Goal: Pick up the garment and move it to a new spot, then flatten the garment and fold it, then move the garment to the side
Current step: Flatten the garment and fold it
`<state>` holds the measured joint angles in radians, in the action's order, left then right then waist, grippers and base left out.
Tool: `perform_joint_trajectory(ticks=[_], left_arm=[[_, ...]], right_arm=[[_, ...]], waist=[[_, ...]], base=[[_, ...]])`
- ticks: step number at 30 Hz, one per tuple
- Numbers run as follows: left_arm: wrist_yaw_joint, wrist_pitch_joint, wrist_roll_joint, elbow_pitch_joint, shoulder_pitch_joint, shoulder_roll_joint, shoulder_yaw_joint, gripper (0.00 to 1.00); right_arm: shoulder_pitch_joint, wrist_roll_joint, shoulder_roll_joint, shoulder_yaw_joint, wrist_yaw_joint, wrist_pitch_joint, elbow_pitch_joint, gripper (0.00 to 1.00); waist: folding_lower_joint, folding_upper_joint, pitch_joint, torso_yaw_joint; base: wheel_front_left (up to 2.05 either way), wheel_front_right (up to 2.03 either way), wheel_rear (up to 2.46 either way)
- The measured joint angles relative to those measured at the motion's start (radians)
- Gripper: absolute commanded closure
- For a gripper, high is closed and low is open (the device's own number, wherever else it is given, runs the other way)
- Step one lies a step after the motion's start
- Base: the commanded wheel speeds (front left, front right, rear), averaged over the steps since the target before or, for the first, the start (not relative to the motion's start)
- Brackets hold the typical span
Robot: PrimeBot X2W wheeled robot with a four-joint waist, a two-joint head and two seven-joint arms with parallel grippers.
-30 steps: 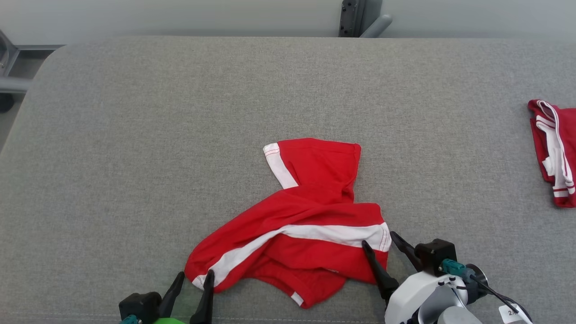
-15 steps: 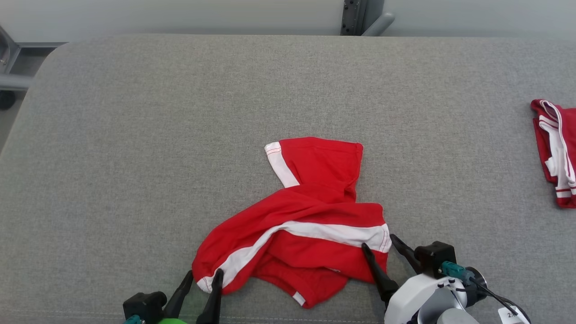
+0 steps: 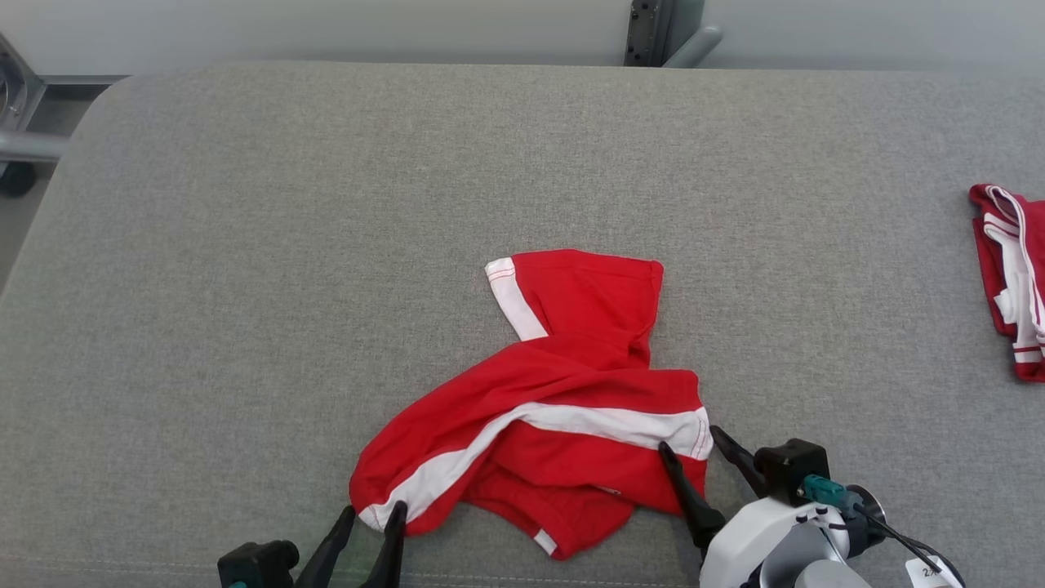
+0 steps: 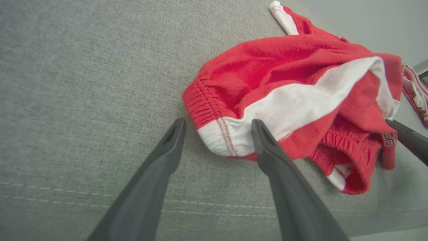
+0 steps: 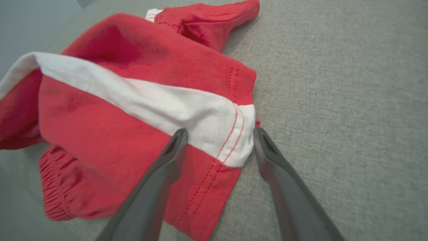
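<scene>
Garment [image 3: 571, 384]: red shorts with a white side stripe [image 3: 588, 418], crumpled on the grey pad [image 3: 245, 245] near its front edge, a little right of centre. One leg points away from the robot; the rest lies bunched across the front.
Left gripper [image 3: 374, 510]: wide, holding nothing. In the left wrist view its fingers [image 4: 284, 187] straddle the waistband [image 4: 197, 103] end of the stripe, one over the cloth, the other over bare pad just beside the elastic.
Right gripper [image 3: 688, 438]: wide, holding nothing. Its fingers [image 5: 284, 187] straddle the hem [image 5: 242, 134] end of the stripe, one over red cloth, the other just off the hem. Whether any tip touches cloth cannot be told.
Other garment [image 3: 1000, 286]: a second red-and-white piece at the pad's far right, well apart; leave it.
Step in hand: judged as the grasp before the lift. Nothing is flat or folded yet.
Next move: bring both pairs of tips down and close on the two stripe ends, left first, then right. Take each edge with its seam, where the bite should be firmest.
Risk: bunched layers under the stripe may rise too, leaving you a twisted piece to spread.
</scene>
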<state>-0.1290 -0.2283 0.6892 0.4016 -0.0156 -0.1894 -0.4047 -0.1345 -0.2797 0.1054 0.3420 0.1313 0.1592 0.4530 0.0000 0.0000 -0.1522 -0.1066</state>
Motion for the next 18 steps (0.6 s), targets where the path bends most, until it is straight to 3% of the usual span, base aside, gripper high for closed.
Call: perform_joint_trajectory(ticks=[4,7,8,18], left_arm=[[0.000,0.007,0.018,-0.009,0.000,0.000,-0.008,0.00],[0.000,0.014,0.050,-0.007,0.002,0.003,-0.021,0.62],[0.000,0.014,0.051,-0.006,0.003,0.002,-0.028,1.00],[0.000,0.009,0.097,-0.008,0.012,-0.038,-0.061,1.00]], right_arm=[[0.000,0.000,0.000,0.000,0.000,0.001,0.001,0.00],[-0.001,0.000,0.000,0.002,0.000,0.001,0.002,0.00],[-0.002,0.000,-0.001,0.004,0.000,0.001,0.003,0.00],[-0.005,-0.001,0.001,0.002,0.000,0.007,0.006,0.00]], waist=[[0.0000,0.0000,-0.001,0.000],[0.0000,0.0000,-0.002,0.002],[0.0000,0.0000,-0.002,0.003],[0.0000,0.0000,-0.002,0.019]], base=[[0.00,0.00,0.00],[0.00,0.00,0.00],[0.00,0.00,0.00],[0.00,0.00,0.00]])
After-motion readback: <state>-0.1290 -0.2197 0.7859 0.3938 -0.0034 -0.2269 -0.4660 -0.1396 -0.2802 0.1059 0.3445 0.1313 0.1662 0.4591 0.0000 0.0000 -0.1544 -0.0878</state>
